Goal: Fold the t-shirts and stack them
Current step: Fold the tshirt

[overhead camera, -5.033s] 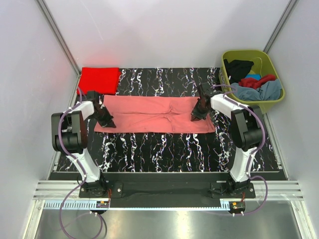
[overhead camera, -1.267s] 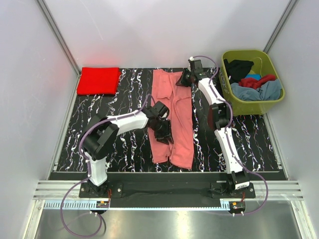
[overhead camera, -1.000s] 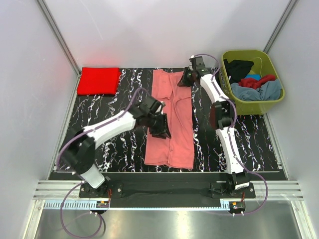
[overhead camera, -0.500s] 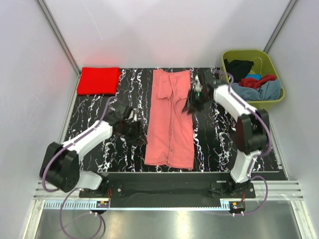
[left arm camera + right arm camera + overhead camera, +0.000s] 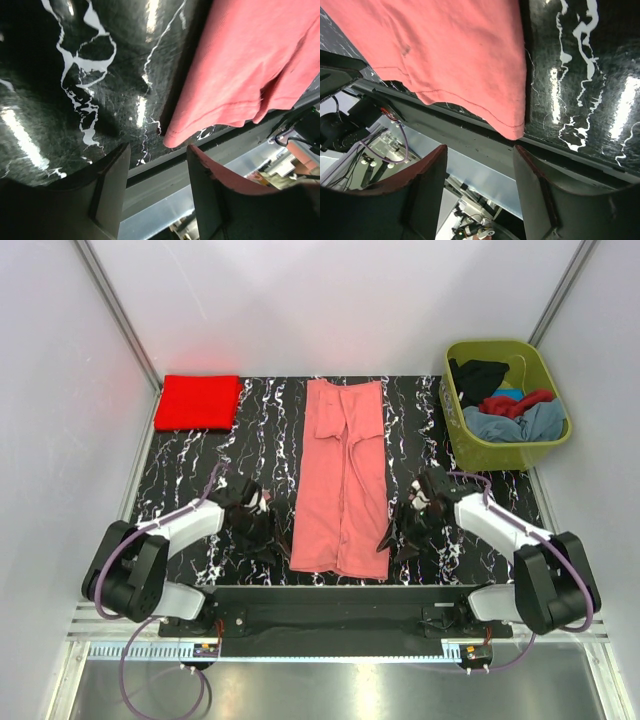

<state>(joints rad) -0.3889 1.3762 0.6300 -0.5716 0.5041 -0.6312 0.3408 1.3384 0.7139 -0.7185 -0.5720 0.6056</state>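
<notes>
Bare tabletop (image 5: 250,435) is left between the salmon t-shirt (image 5: 342,480) and the folded red t-shirt (image 5: 197,401); the right strip is bounded by the green tub (image 5: 452,430). The near hem is flanked by the left hand (image 5: 272,548) and right hand (image 5: 397,543).

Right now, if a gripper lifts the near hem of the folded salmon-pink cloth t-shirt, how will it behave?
Probably floppy: the salmon-pink cloth t-shirt lies flat with soft creases. Likely light, being thin layers. It may unfold, since nothing pins its folded layers.
</notes>
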